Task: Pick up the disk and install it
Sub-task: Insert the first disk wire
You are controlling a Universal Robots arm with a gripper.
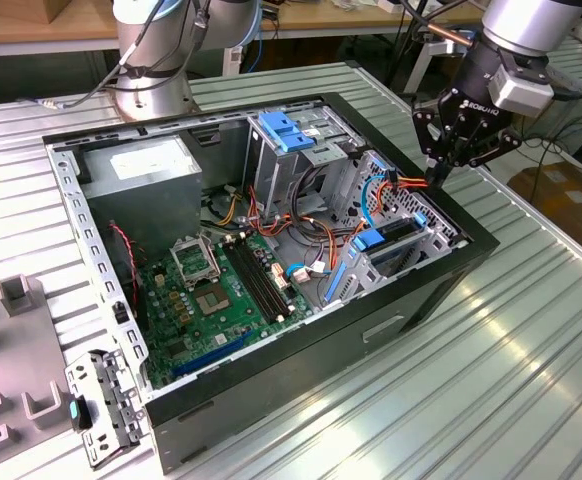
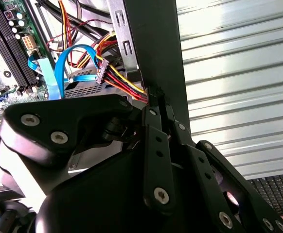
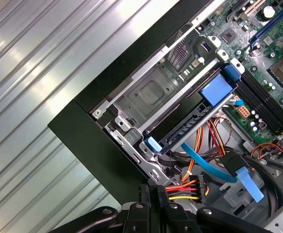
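With fingers closed on the red and yellow wires, my gripper [image 1: 437, 175] hangs at the exterior view's upper right, at the case's edge, off to the side of the disk [image 1: 396, 230] lying in its bay [image 3: 149, 94].

disk [image 1: 396, 230] in the drive cage [image 1: 411, 200], pincer [image 1: 437, 172] off to the side at the case's edge, motherboard [image 1: 211, 295] beside, inside the case [image 1: 476, 248]

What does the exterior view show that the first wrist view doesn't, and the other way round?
Exterior view: the whole open computer case, the gray power supply, the arm's base. First wrist view: the black plug on the red and yellow wires. Both: the disk with blue rails, the motherboard, and the gripper closed on those wires.
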